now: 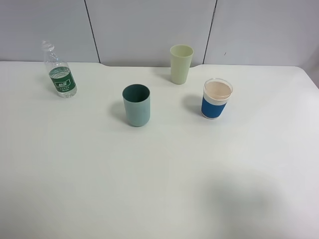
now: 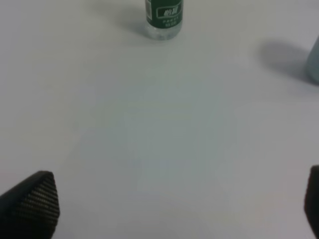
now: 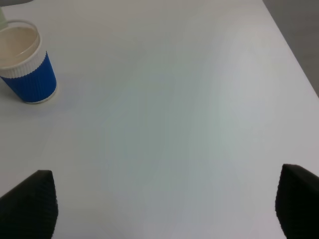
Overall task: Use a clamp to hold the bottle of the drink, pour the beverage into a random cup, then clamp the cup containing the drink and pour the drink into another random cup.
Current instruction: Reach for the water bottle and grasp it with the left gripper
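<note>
Bottle [image 1: 61, 74], ten o'clock: judged light, crushable; to be gripped at label [image 1: 63, 82]. Left gripper [image 2: 172, 201], right gripper [image 3: 164, 199]: apart, empty.

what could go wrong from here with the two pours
1. The bottle is small and stands alone at the far left. The open left gripper might tip it over on approach instead of gripping it.
2. The teal cup offers a modest mouth, so a tilted bottle could spill onto the table.
3. The pale cup and the blue cup stand close together. The second pour might bump the blue one or land in it.
</note>
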Available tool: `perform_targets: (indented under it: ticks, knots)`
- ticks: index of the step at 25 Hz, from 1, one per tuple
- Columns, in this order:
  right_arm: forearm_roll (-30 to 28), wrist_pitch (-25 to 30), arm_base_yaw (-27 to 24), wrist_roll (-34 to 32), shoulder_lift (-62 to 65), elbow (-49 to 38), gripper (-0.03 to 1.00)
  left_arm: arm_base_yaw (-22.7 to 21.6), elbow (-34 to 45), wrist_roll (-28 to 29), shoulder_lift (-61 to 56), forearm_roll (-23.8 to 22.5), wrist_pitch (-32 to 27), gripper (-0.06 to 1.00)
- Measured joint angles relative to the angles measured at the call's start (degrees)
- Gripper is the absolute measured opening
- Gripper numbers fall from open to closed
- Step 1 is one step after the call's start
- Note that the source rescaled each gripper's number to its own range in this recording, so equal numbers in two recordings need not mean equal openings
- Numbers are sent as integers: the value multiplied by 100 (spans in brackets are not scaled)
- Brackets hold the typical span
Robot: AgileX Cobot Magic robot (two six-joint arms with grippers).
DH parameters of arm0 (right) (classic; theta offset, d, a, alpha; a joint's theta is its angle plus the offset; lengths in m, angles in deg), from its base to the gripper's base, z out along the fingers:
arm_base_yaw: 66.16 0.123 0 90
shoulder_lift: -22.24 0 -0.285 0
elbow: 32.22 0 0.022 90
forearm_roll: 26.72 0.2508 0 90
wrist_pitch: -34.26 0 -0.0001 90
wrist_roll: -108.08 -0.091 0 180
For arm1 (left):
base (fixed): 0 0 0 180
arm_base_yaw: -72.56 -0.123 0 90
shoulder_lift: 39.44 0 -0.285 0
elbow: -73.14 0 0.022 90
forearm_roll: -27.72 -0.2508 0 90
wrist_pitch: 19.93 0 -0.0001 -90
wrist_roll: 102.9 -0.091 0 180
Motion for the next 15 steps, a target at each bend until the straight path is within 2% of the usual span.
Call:
perform_targets:
  ticks: [15]
  knots:
    - [0, 0, 0, 0, 0, 0, 71, 0, 0, 0, 0, 0, 0, 100]
